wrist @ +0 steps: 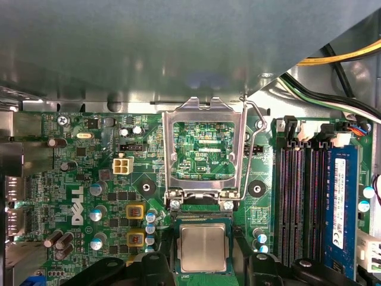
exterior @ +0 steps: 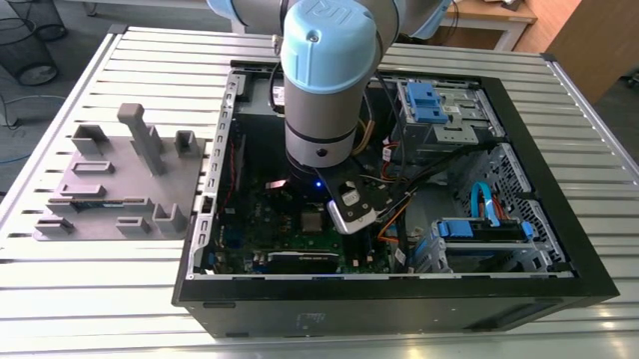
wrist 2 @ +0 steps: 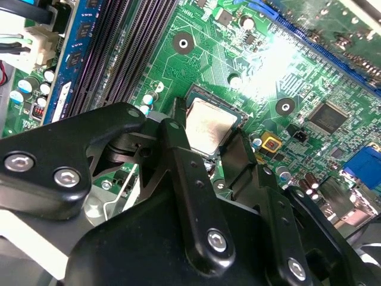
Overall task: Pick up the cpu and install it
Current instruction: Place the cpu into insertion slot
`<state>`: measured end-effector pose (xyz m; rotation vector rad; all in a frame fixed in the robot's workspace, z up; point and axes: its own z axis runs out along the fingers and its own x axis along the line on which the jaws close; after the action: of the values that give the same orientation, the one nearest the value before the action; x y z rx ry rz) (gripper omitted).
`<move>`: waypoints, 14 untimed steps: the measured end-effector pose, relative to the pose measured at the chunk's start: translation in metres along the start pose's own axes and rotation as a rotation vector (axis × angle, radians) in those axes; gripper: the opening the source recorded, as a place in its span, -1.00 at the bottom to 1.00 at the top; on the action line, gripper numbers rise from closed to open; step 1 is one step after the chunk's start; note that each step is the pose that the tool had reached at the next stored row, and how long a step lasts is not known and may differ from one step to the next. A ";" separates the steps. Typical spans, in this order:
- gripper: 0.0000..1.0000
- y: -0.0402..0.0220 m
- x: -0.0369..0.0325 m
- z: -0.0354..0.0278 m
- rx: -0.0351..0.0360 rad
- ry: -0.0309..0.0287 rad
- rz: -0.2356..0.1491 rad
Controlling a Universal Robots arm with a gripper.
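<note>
Fingers (wrist 2: 177, 149) pinched on the cpu (wrist: 202, 247) by two side edges, right at the socket (wrist 2: 205, 90); looks light, stiff, slick; underside likely delicate; rim's the safe hold

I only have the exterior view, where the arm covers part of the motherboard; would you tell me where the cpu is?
Observer: The cpu lies flat in the socket, silver top up.
Operator: Is it clamped down?
Observer: No, the metal bracket stands flipped open beside the socket.
Operator: Is any memory fitted?
Observer: Yes, a blue memory stick sits in a slot, with black slots between it and the socket.
</note>
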<state>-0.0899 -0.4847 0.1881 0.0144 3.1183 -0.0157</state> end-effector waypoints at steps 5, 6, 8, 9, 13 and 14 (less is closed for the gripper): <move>-0.04 0.0000 0.0000 -0.0002 0.0000 0.0000 0.000; -0.04 0.0000 0.0000 -0.0002 0.0000 0.0000 0.000; -0.04 0.0000 0.0000 -0.0003 0.0001 0.0000 0.000; -0.04 0.0000 0.0000 -0.0003 0.0000 0.0000 0.000; -0.04 0.0001 -0.0001 -0.0016 -0.0005 -0.0003 0.000; -0.04 0.0000 -0.0001 -0.0023 -0.0001 -0.0002 0.000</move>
<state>-0.0899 -0.4846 0.1904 0.0144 3.1181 -0.0155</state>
